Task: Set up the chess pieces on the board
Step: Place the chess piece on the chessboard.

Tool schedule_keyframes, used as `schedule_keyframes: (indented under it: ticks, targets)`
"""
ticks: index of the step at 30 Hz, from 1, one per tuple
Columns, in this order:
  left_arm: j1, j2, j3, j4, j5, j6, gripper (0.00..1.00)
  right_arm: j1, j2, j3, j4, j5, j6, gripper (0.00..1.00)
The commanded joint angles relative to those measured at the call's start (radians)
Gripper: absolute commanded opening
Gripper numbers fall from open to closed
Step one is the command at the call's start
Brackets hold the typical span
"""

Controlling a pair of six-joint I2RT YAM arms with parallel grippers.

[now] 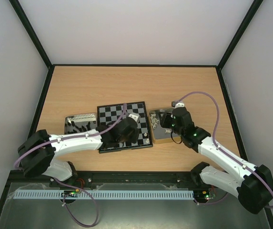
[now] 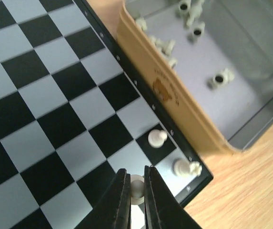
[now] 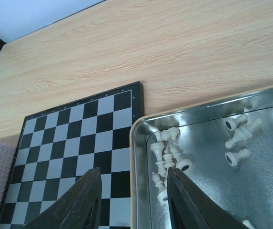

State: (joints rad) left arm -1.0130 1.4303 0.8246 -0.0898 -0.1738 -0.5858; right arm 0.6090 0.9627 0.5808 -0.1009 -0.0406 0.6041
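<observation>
Cream-white, the chess piece (image 2: 136,188) at the bottom centre of the left wrist view is pinched in the left pincer (image 2: 136,174), jaws nearly closed, low over an edge square of the board (image 2: 45,109) beside two other pieces (image 2: 157,138). It looks like placing: next wants a square set-down and gentle release. The right pincer (image 3: 134,176) gapes empty over the rim of the tin (image 3: 265,191).
</observation>
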Motion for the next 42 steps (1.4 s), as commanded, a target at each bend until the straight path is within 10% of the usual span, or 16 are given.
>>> schedule_keyframes:
  ticks: [1,42]
  targets:
    - [-0.042,0.021,-0.03,-0.015,-0.089,0.099,0.06,0.005,0.02,0.031,-0.011,0.059,0.025,0.38]
    - [-0.055,0.227,-0.059,0.179,-0.027,0.154,0.1,0.005,0.035,0.023,-0.034,0.102,0.067,0.37]
